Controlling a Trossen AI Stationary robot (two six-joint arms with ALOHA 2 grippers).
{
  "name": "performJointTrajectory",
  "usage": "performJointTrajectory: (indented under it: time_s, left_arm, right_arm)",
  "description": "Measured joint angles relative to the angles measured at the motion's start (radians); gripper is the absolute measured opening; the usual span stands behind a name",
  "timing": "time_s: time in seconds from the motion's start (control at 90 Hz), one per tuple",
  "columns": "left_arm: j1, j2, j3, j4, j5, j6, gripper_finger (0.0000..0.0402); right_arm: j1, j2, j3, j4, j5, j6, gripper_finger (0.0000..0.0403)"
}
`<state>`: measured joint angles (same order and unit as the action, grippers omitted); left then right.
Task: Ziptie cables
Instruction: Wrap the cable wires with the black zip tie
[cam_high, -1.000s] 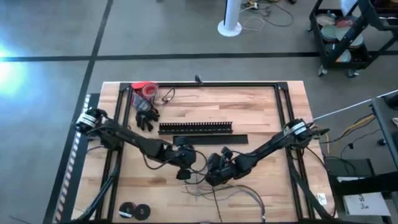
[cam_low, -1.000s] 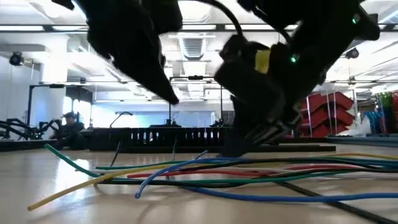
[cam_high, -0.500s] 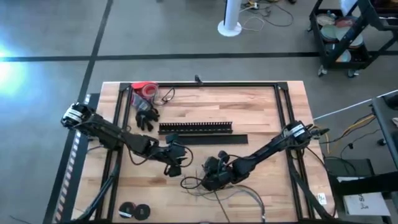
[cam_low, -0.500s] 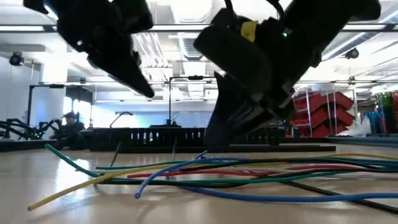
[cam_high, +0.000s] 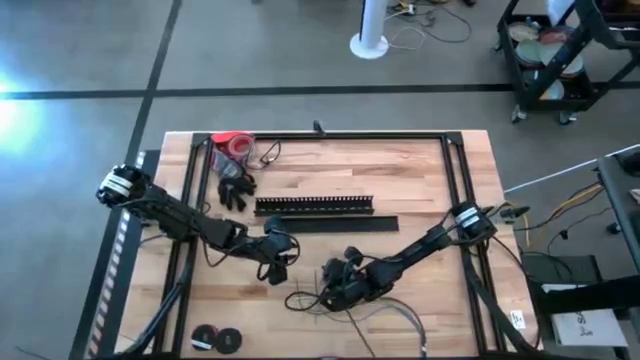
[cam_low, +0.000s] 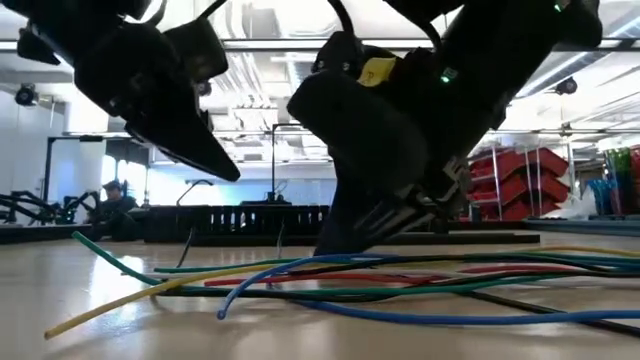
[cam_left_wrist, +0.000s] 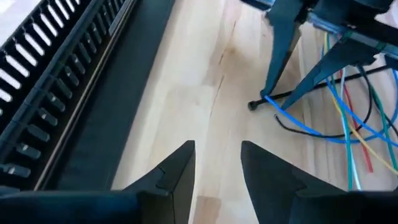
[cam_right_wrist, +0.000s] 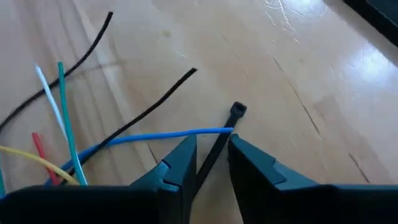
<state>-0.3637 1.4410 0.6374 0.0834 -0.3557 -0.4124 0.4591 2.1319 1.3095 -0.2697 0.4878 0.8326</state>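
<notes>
The cables (cam_high: 352, 306) are loose thin wires, blue, green, yellow, red, white and black, lying on the wooden table near its front middle (cam_low: 350, 272). My right gripper (cam_high: 333, 292) stands low at their left end, open over a black zip tie (cam_right_wrist: 231, 119). A blue cable (cam_right_wrist: 155, 137) crosses just ahead of its fingertips. My left gripper (cam_high: 278, 258) hangs open over bare wood (cam_left_wrist: 216, 148), left of the cables, with nothing between its fingers. My right gripper's two fingers stand apart over the zip tie's strap (cam_right_wrist: 214, 152), a short way behind the head. The strap runs along the fingers, and the head (cam_right_wrist: 237, 111) sticks out past the tips. The fingers slant down toward the table's left, the head low by the blue cable.
A long black slotted bar (cam_high: 315, 205) and a flat black strip (cam_high: 345, 223) lie across the table's middle, just beyond both grippers. A black glove (cam_high: 236, 188) and a red object (cam_high: 233, 143) sit at the far left. Tape rolls (cam_high: 215, 340) lie at the near left.
My left gripper has drawn back toward the table's left edge, away from the cables. My right gripper has gone toward the near-left and lower, onto the cables' left end.
</notes>
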Motion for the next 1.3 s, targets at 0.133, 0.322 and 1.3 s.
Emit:
performJointTrajectory:
  time_s: [0.133, 0.322, 1.3]
  left_arm:
    - [0.000, 0.000, -0.021, 0.090, 0.000, 0.020, 0.0113]
    - [-0.002, 0.021, -0.108, 0.416, 0.002, 0.120, 0.0104]
    - [0.077, 0.419, 0.123, 0.706, 0.362, 0.443, 0.0160]
  right_arm:
    - [0.000, -0.002, -0.001, -0.020, 0.004, -0.042, 0.0015]
    - [0.052, -0.021, -0.010, -0.069, 0.166, -0.067, 0.0001]
    - [0.170, -0.223, -0.664, 1.175, 0.324, -0.319, 0.0000]
